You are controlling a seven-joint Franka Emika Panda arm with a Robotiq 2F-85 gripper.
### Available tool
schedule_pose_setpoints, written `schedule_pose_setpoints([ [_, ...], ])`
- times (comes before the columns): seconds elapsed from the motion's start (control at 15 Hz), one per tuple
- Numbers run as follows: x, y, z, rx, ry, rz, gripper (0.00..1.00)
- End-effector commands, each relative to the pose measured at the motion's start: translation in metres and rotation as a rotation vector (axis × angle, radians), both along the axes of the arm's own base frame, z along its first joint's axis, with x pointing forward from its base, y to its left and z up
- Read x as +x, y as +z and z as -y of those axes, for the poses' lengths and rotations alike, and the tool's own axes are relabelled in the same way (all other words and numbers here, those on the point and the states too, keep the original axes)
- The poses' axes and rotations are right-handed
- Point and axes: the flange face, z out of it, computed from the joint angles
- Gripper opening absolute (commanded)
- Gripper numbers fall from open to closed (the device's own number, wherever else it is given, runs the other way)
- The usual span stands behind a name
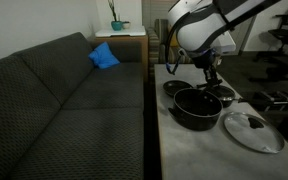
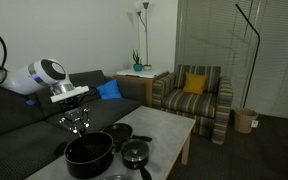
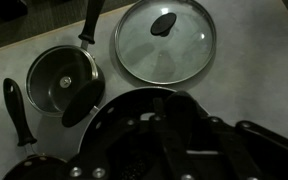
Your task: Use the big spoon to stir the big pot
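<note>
The big pot [image 1: 197, 107] is wide, black and dark inside, and stands near the table's edge; it also shows in an exterior view [image 2: 88, 156] and fills the bottom of the wrist view [image 3: 119, 110]. My gripper [image 1: 212, 78] hangs just above it, also seen in an exterior view [image 2: 76, 122]. It appears shut on the thin handle of the big spoon. A black oval side handle shows at the pot's rim, next to a small pan. The handle in the jaws [image 3: 179, 120] is dark and hard to make out.
A round glass lid [image 1: 252, 131] [image 3: 166, 40] lies beside the pot. A small pan with a shiny inside [image 3: 56, 82] and other small black pans [image 2: 119, 133] [image 2: 136, 154] stand close by. A dark sofa [image 1: 54, 110] runs along the table.
</note>
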Motion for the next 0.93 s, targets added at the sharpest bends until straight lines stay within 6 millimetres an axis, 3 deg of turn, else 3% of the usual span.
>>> schedule_pose_setpoints([
  [0.0,0.007,0.007,0.003,-0.002,0.031,0.026,0.07],
  [0.33,0.013,0.01,0.013,-0.021,0.036,0.045,0.07],
  [0.87,0.02,0.007,0.05,-0.064,0.0,0.055,0.07],
])
